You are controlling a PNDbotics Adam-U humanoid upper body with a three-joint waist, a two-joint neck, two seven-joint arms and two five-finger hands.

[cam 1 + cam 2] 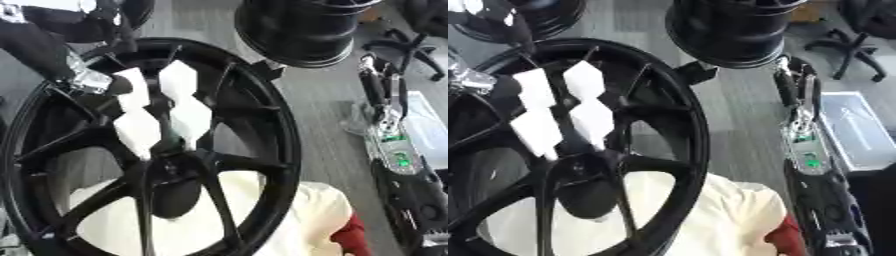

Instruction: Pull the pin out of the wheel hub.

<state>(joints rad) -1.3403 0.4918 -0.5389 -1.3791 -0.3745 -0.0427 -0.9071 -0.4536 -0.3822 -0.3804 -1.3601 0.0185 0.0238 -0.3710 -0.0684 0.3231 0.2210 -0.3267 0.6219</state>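
Left eye view: black wheel hub point(149, 165) fills the left and centre of the frame, left robot hand point(162, 112) with black and silver fingers reaching down from upper left towards the hub centre, black fingertip at the upper-left white block, short of the middle; pin itself can't be made out, so extraction looks not yet done. Right eye view: right robot hand point(794, 85) sits idle at right of frame, can't tell its finger state; no readable writing or brands anywhere.
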